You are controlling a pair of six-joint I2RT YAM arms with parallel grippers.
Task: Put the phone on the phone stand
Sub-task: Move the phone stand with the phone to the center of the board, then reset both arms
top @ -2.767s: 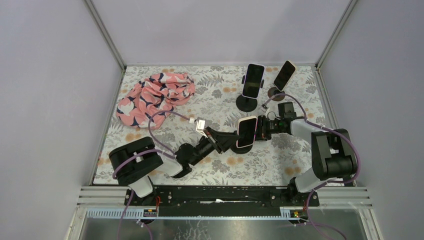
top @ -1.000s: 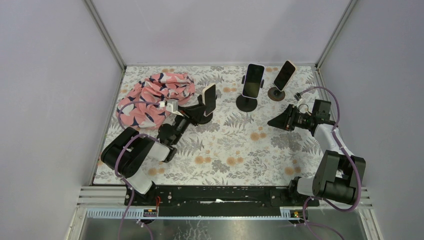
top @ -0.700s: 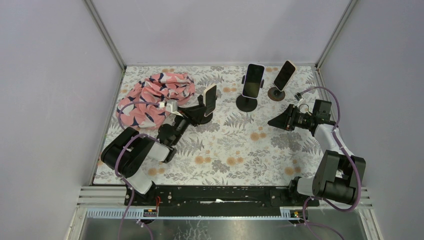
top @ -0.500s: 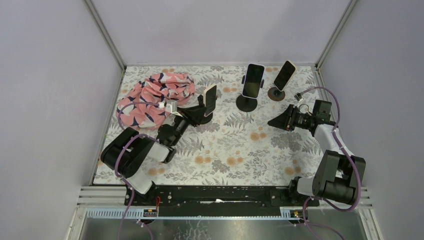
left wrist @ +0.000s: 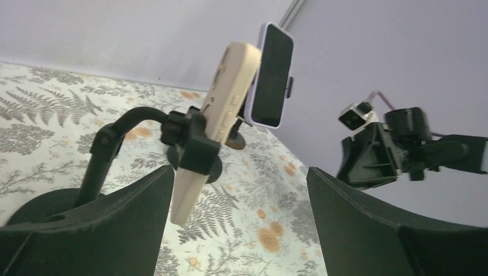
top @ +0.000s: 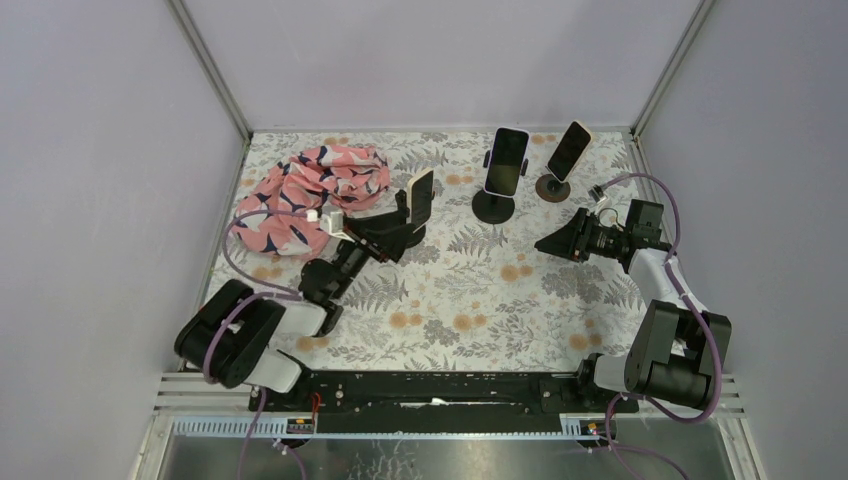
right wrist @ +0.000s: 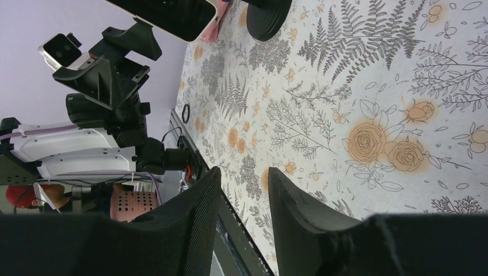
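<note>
A cream phone (top: pixel 420 197) (left wrist: pixel 230 98) sits tilted in the clamp of a black phone stand (top: pixel 403 214) (left wrist: pixel 193 144) at the left-middle of the floral mat. My left gripper (top: pixel 390 232) (left wrist: pixel 240 169) is open wide just in front of it. The phone's lower end hangs free beside the left finger (left wrist: pixel 115 224). My right gripper (top: pixel 549 243) (right wrist: pixel 244 169) hovers low at the right of the mat, jaws a little apart with nothing between them.
Two more phones stand on stands at the back: one in the middle (top: pixel 506 160) (left wrist: pixel 271 75) and one at the right (top: pixel 570 150). A pink patterned cloth (top: pixel 310 190) lies bunched at the back left. Grey walls enclose the mat (top: pixel 470 300).
My left gripper has opened, let go of the cream phone and drawn back a little; the phone stays in the clamp. The right gripper's jaws have parted slightly.
</note>
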